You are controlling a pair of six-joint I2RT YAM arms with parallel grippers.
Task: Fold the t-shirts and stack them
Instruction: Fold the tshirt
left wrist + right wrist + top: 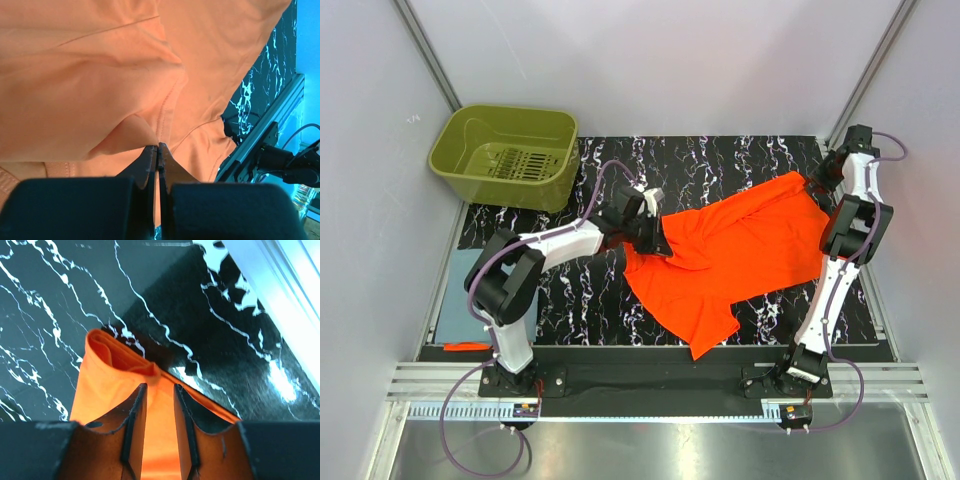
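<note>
The blue-grey t-shirt (458, 298) lies folded flat at the far left, on the marbled mat (720, 160) and in front of the olive basket (505, 155), seemingly parked there as the base of the stack. Right of it, the left gripper (648, 235) has its fingers pressed together on a pinch of the orange t-shirt (730, 250), which sprawls rumpled across the mat's middle. At the far-right corner the right gripper (817, 182) reaches part open for a bunched edge, the pair probably placed to draw the cloth taut for flattening; no brand, label or writing is legible.
</note>
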